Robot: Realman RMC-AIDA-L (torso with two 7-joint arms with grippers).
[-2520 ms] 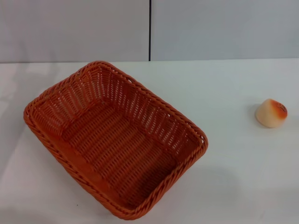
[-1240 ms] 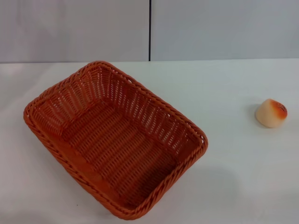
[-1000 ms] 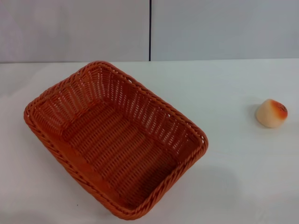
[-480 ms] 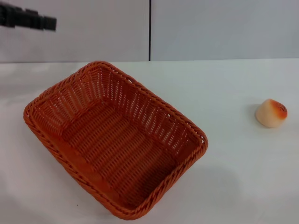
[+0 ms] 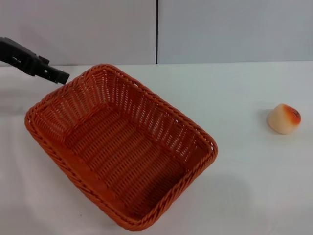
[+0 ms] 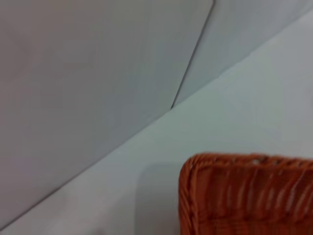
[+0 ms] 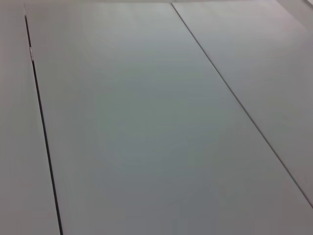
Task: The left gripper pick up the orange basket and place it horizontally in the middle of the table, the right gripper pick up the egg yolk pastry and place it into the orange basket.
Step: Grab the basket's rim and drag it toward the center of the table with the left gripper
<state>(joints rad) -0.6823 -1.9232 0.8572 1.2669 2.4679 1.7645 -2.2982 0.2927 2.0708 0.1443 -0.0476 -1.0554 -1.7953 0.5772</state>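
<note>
The orange basket (image 5: 120, 144) lies diagonally on the left half of the white table (image 5: 244, 171), open side up and with nothing in it. My left gripper (image 5: 61, 77) reaches in from the far left, its black tip just above and beside the basket's far-left rim. In the left wrist view a corner of the basket (image 6: 244, 196) shows close by. The egg yolk pastry (image 5: 283, 118) sits alone on the table at the far right. My right gripper is out of view; its wrist view shows only grey wall panels.
A grey panelled wall (image 5: 220, 29) with a dark vertical seam rises behind the table's far edge. Bare tabletop lies between the basket and the pastry.
My left arm has come into the head view from the upper left and dropped toward the basket's far-left rim. The basket and the pastry have not moved.
</note>
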